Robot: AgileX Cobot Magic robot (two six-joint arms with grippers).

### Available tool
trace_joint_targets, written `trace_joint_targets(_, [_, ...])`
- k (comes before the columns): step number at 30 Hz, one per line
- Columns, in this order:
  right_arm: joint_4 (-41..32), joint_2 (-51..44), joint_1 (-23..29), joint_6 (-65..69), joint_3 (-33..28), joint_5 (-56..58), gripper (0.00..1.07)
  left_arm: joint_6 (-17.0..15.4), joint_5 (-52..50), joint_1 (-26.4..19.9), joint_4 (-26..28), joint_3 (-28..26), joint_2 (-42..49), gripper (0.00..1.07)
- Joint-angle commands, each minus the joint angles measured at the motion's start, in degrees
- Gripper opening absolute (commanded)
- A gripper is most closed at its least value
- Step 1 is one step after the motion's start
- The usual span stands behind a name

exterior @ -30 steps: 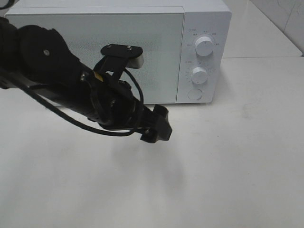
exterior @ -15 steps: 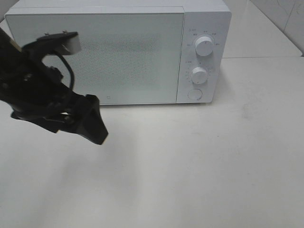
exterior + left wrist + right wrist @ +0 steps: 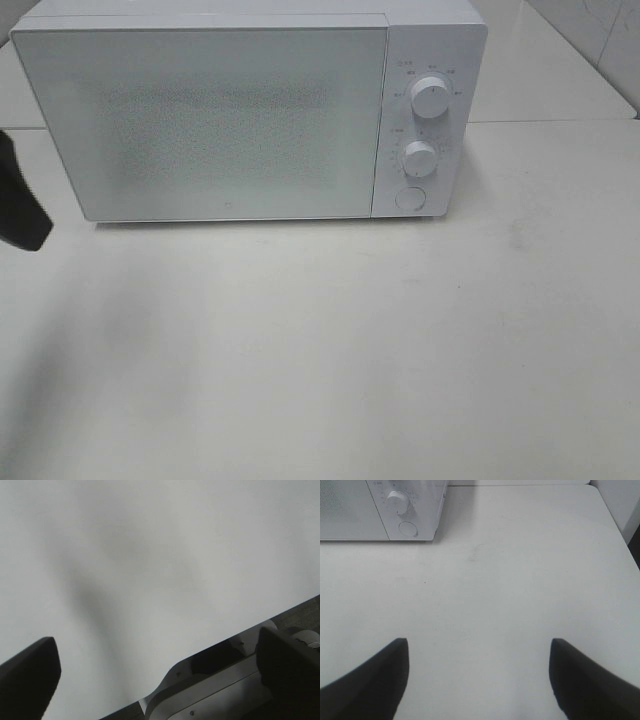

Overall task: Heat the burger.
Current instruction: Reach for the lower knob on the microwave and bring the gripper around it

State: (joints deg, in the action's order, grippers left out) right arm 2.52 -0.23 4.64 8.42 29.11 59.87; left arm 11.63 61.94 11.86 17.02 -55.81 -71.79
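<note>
The burger is out of view in every frame. The white microwave (image 3: 250, 110) stands at the back of the table with its door shut, and it also shows in the right wrist view as the microwave (image 3: 380, 510). My left gripper (image 3: 157, 665) is open over bare white tabletop near the table's edge, with nothing between its dark fingers (image 3: 27, 677). Only a dark tip of the left arm (image 3: 20, 205) shows at the left edge of the exterior view. My right gripper (image 3: 479, 647) is open and empty above the table, some way in front and to the right of the microwave.
The microwave's panel carries two knobs (image 3: 430, 98) (image 3: 420, 158) and a round button (image 3: 409, 199). A metal frame (image 3: 215, 690) runs along the table edge under the left gripper. The white table (image 3: 400, 340) spreads in front of the microwave.
The left arm has swept from in front of the microwave door away to the left, almost out of the exterior view. The microwave door is now fully uncovered.
</note>
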Motion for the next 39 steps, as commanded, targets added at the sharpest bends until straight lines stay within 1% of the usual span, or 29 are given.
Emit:
trace_joint_targets(1, [-0.2,-1.5,-0.5,-0.3,-0.1,-0.5,0.75,-0.3,1.4,-3.8,-1.5,3.6,3.3,1.0])
trace_joint_targets(2, [-0.2,-1.5,-0.5,-0.3,-0.1,-0.5,0.75,-0.3,1.4,-3.8,-1.5,3.6,3.3,1.0])
trace_joint_targets(3, [-0.2,-1.5,-0.5,-0.3,-0.1,-0.5,0.75,-0.3,2.1,-6.0,-1.7,5.7,5.5,1.0])
trace_joint_targets(4, [-0.2,-1.5,-0.5,-0.3,-0.1,-0.5,0.75,-0.4,2.4,-7.1,-1.7,6.8,6.6,1.0])
trace_joint_targets(5, [-0.2,-1.5,-0.5,-0.3,-0.1,-0.5,0.75,-0.4,2.4,-7.1,-1.7,6.8,6.6,1.0])
trace_joint_targets(7, [-0.2,-1.5,-0.5,-0.3,-0.1,-0.5,0.75,-1.9,2.8,-9.3,-1.9,9.1,10.0,1.0])
trace_joint_targets(8, [-0.2,-1.5,-0.5,-0.3,-0.1,-0.5,0.75,-1.9,2.8,-9.3,-1.9,9.1,10.0,1.0])
trace_joint_targets(9, [-0.2,-1.5,-0.5,-0.3,-0.1,-0.5,0.75,-2.1,2.9,-9.9,-2.8,10.4,12.3,1.0])
trace_joint_targets(11, [-0.2,-1.5,-0.5,-0.3,-0.1,-0.5,0.75,-2.1,2.9,-9.9,-3.6,11.2,13.4,1.0])
trace_joint_targets(13, [-0.2,-1.5,-0.5,-0.3,-0.1,-0.5,0.75,-3.0,2.8,-9.9,-5.0,13.5,18.0,1.0])
trace_joint_targets(14, [-0.2,-1.5,-0.5,-0.3,-0.1,-0.5,0.75,-3.0,2.8,-9.9,-5.0,13.5,18.0,1.0])
trace_joint_targets(15, [-0.2,-1.5,-0.5,-0.3,-0.1,-0.5,0.75,-3.1,2.8,-9.9,-5.7,15.0,21.3,1.0])
trace_joint_targets(17, [-0.2,-1.5,-0.5,-0.3,-0.1,-0.5,0.75,-3.1,2.8,-9.9,-6.0,15.8,22.6,1.0])
trace_joint_targets(19, [-0.2,-1.5,-0.5,-0.3,-0.1,-0.5,0.75,-3.1,2.2,-9.9,-6.6,18.0,27.4,1.0])
trace_joint_targets(20, [-0.2,-1.5,-0.5,-0.3,-0.1,-0.5,0.75,-3.1,2.2,-9.9,-6.6,18.0,27.4,1.0])
trace_joint_targets(22, [-0.2,-1.5,-0.5,-0.3,-0.1,-0.5,0.75,-3.1,1.0,-9.9,-6.6,20.7,34.0,1.0])
trace_joint_targets(23, [-0.2,-1.5,-0.5,-0.3,-0.1,-0.5,0.75,-3.1,1.0,-9.9,-6.6,20.7,34.0,1.0])
trace_joint_targets(24, [-0.2,-1.5,-0.5,-0.3,-0.1,-0.5,0.75,-3.1,0.5,-9.9,-6.5,22.5,37.2,1.0])
trace_joint_targets(25, [-0.2,-1.5,-0.5,-0.3,-0.1,-0.5,0.75,-3.1,0.5,-9.9,-6.5,22.5,37.2,1.0])
trace_joint_targets(27, [-0.2,-1.5,-0.5,-0.3,-0.1,-0.5,0.75,-3.1,-0.7,-9.9,-6.5,25.4,42.9,1.0])
trace_joint_targets(28, [-0.2,-1.5,-0.5,-0.3,-0.1,-0.5,0.75,-3.1,-0.7,-9.9,-6.5,25.4,42.9,1.0])
trace_joint_targets(30, [-0.2,-1.5,-0.5,-0.3,-0.1,-0.5,0.75,-3.3,-2.2,-9.9,-6.6,27.0,48.5,1.0])
trace_joint_targets(31, [-0.2,-1.5,-0.5,-0.3,-0.1,-0.5,0.75,-3.3,-2.2,-9.9,-6.6,27.0,48.5,1.0])
trace_joint_targets(33, [-0.1,-1.5,-0.5,-0.3,-0.1,-0.5,0.75,-3.1,-2.2,-9.9,-6.8,27.0,53.9,1.0])
trace_joint_targets(34, [-0.1,-1.5,-0.5,-0.3,-0.1,-0.5,0.75,-3.1,-2.2,-9.9,-6.8,27.0,53.9,1.0])
trace_joint_targets(35, [-0.1,-1.5,-0.5,-0.3,-0.1,-0.5,0.75,-3.1,-2.2,-9.9,-6.8,27.0,57.2,1.0])
trace_joint_targets(37, [-0.1,-1.5,-0.5,-0.3,-0.1,-0.5,0.75,-3.1,-2.2,-9.9,-6.8,27.0,59.1,1.0])
trace_joint_targets(38, [-0.1,-1.5,-0.5,-0.3,-0.1,-0.5,0.75,-3.1,-2.2,-9.9,-6.4,27.0,62.7,1.0])
trace_joint_targets(39, [-0.1,-1.5,-0.5,-0.3,-0.1,-0.5,0.75,-3.1,-2.2,-9.9,-6.4,27.0,62.7,1.0])
